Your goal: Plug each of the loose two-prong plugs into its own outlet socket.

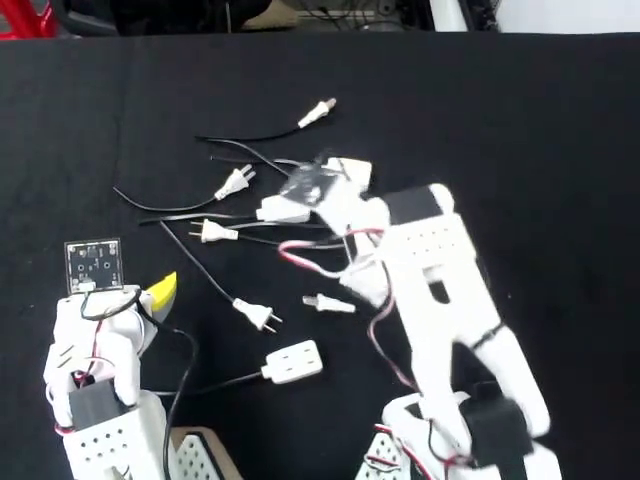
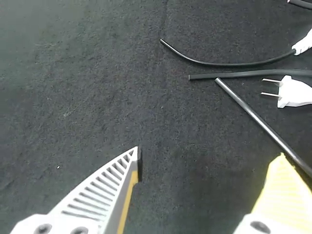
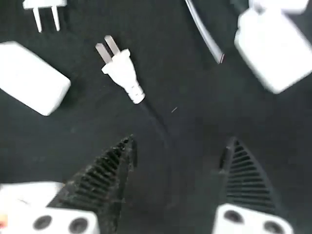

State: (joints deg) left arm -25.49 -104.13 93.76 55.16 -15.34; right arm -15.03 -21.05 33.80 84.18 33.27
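Several white two-prong plugs on black cords lie loose on the black table, among them one (image 1: 235,182) left of centre, one (image 1: 213,232) below it and one (image 1: 258,315) nearer the front. A white outlet socket (image 1: 292,361) lies at the front. My right gripper (image 1: 312,186) hovers over the cable tangle beside another socket (image 1: 283,210). It stands open (image 3: 175,158) with a plug (image 3: 122,70) just ahead and that plug's cord running between the fingers. My left gripper (image 2: 204,170) is open over bare cloth at the front left, with a plug (image 2: 292,91) ahead.
A small square circuit board (image 1: 93,264) is mounted on the left arm. More plugs lie at the back (image 1: 318,112) and centre (image 1: 328,303). White socket blocks (image 3: 31,78) (image 3: 273,48) flank the right gripper. Black cords (image 2: 229,62) cross the cloth.
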